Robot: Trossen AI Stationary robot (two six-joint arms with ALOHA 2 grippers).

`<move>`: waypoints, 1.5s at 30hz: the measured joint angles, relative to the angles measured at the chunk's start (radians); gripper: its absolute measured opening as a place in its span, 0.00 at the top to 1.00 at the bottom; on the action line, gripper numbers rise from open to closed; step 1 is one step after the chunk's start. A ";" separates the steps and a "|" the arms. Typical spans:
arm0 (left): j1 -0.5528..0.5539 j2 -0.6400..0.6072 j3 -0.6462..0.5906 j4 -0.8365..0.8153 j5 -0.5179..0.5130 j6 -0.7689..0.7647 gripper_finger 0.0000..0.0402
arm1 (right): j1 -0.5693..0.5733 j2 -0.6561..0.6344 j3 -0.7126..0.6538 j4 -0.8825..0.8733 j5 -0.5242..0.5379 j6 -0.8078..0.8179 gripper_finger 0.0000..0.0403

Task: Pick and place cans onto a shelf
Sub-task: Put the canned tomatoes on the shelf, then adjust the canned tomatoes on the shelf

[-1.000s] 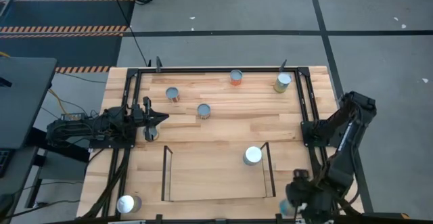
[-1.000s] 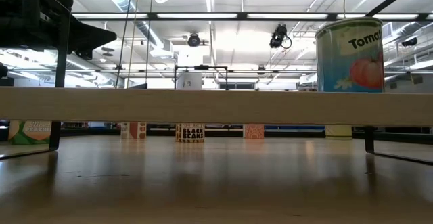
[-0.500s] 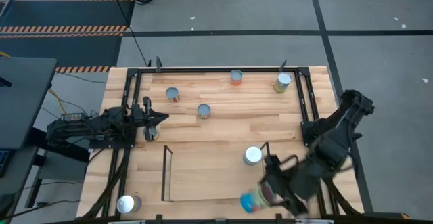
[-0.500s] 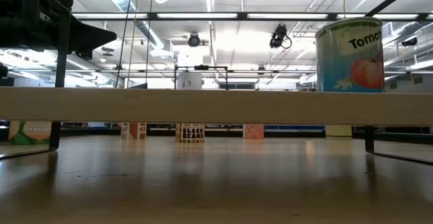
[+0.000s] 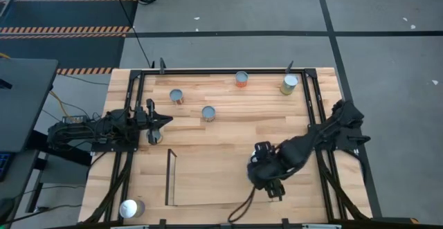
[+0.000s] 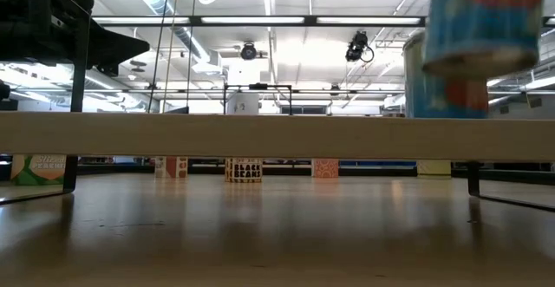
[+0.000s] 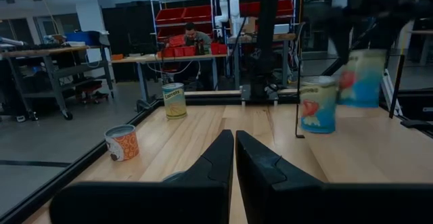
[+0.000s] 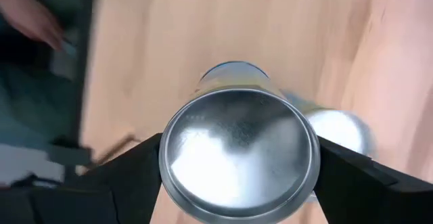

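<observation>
My right gripper (image 5: 266,172) is shut on a can (image 8: 239,155) with a silver top and blue sides, over the right end of the shelf (image 5: 169,177). The can shows blurred in the low view (image 6: 482,22) and in the left wrist view (image 7: 362,78). A tomato can (image 7: 318,104) stands on its base in the shelf just beside it, hidden under the gripper in the high view. My left gripper (image 5: 165,122) is shut and empty at the table's left side. Other cans stand at the far side (image 5: 176,96), (image 5: 208,113), (image 5: 241,78), (image 5: 289,84) and the near left corner (image 5: 130,208). My right gripper pinches the can's round side wall (image 8: 169,158) between its two fingers (image 8: 135,180), one on each opposite side. The fingers come from above and point down along the can. The can hangs upright and lifted clear, its bottom (image 6: 482,61) above the shelf.
The black frame (image 5: 131,111) edges the table. The shelf's thin dark rails (image 5: 275,177) stand close to my right gripper. The shelf's left and middle parts (image 5: 208,184) hold no can. A person sits at a bench in the room beyond (image 7: 191,34).
My right gripper has carried the can from the table's near right corner toward the left edge, then toward the far edge, to over the shelf's right end beside the tomato can. The can stays upright and clear. My left arm has kept still.
</observation>
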State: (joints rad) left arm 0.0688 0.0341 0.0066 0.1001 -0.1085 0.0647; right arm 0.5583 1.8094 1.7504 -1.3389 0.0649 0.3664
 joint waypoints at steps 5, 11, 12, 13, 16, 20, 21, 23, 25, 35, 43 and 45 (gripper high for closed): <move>0.000 0.000 0.000 0.000 0.000 0.000 0.94 | -0.003 0.058 0.001 -0.008 -0.066 0.000 0.19; 0.000 0.000 0.000 0.000 0.000 0.000 0.94 | 0.017 0.088 0.001 0.002 -0.103 0.007 0.19; 0.000 0.000 0.000 0.000 0.000 0.000 0.94 | 0.019 0.088 0.001 0.009 -0.105 0.009 0.19; 0.000 0.000 0.000 0.000 0.000 0.000 0.94 | 0.022 0.088 0.001 0.020 -0.107 0.015 0.19; 0.000 0.000 0.000 0.000 0.000 0.000 0.94 | 0.023 0.089 -0.003 0.042 -0.107 0.024 0.19; 0.000 0.000 0.000 0.000 0.000 0.000 0.94 | 0.023 0.089 -0.037 0.083 -0.104 0.022 0.19; 0.000 0.000 0.000 0.000 0.000 0.000 0.94 | 0.023 0.089 -0.043 0.091 -0.104 0.022 0.19; 0.000 0.000 0.000 0.000 0.000 0.000 0.94 | 0.023 0.089 -0.047 0.102 -0.096 0.023 0.18; 0.000 0.000 0.000 0.000 0.000 0.000 0.94 | 0.023 0.089 -0.048 0.099 -0.092 0.023 0.17; 0.000 0.000 0.000 0.000 0.000 0.000 0.94 | 0.031 0.089 -0.048 0.125 -0.144 0.023 0.04; 0.000 0.000 0.000 0.000 0.000 0.000 0.94 | 0.027 0.019 -0.029 0.088 -0.114 0.030 0.06; 0.000 0.000 0.000 0.000 0.000 0.000 0.94 | 0.027 -0.011 -0.008 0.059 -0.053 0.034 0.06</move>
State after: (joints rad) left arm 0.0685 0.0342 0.0067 0.1001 -0.1085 0.0647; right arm 0.5855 1.7985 1.7422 -1.2804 0.0118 0.4002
